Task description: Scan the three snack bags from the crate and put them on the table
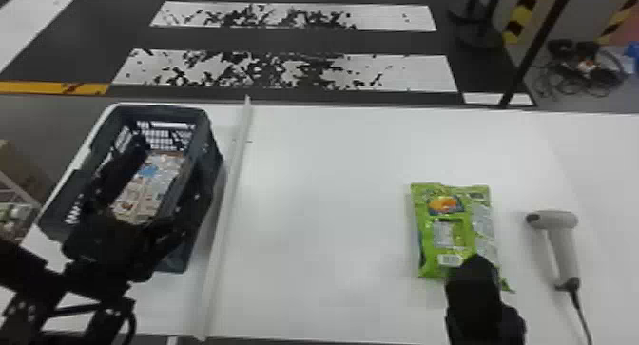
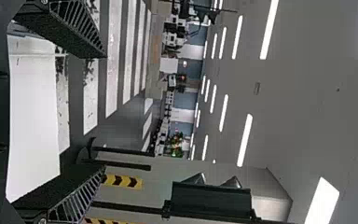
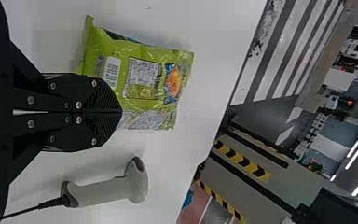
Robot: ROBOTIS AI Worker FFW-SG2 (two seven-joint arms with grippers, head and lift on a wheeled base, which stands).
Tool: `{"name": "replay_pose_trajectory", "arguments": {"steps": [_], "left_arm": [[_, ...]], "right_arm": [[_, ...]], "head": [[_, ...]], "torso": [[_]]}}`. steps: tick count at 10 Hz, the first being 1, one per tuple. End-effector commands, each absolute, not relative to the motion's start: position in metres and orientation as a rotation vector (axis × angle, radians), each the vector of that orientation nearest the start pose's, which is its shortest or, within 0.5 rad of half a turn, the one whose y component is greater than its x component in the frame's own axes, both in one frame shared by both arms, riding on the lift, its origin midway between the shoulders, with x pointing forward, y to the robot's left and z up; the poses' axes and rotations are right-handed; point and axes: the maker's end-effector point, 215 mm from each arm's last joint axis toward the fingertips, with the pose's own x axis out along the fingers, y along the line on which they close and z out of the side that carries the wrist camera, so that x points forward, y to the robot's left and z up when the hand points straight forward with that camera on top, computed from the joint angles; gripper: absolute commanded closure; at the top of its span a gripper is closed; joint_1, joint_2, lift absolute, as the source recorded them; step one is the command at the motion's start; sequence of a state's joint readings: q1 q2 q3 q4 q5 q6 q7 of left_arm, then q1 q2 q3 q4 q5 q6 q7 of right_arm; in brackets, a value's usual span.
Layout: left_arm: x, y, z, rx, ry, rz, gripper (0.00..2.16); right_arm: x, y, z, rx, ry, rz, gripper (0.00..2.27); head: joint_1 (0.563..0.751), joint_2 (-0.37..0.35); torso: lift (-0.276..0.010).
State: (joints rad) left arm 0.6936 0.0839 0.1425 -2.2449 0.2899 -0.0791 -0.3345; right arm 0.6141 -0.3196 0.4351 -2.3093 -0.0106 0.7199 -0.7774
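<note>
White table; snack bag green, shiny, crinkled.

Black-and-yellow striped posts stand beyond dark floor with scuffed white bands.

table: crate left | packaging inside crate | snack bag right of crate | scanner right of snack bag
</note>
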Motion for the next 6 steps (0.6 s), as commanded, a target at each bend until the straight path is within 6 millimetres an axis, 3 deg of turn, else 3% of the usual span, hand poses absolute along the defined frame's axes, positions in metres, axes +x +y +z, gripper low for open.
{"name": "replay_pose_trajectory", "arguments": {"steps": [1, 3, 6], "left_arm": [[0.384, 0.223, -0.270, -0.134, -0.083, -0.268, 0.03], [0.379, 0.223, -0.271, -0.141, -0.057, -0.250, 0.03], [0.378, 0.219, -0.271, -0.146, -0.037, -0.246, 0.03]], "right_arm": [[0.368, -0.185, -0.421, -0.360, 0.404, -0.161, 2.25], [0.400, -0.180, -0.436, -0.364, 0.374, -0.135, 2.25], [0.423, -0.197, -0.470, -0.374, 0.388, -0.138, 2.25]], "head": [[0.695, 0.029], [0.695, 0.064], [0.695, 0.061]], "torso": [[-0.094], [-0.094], [-0.094]]}}
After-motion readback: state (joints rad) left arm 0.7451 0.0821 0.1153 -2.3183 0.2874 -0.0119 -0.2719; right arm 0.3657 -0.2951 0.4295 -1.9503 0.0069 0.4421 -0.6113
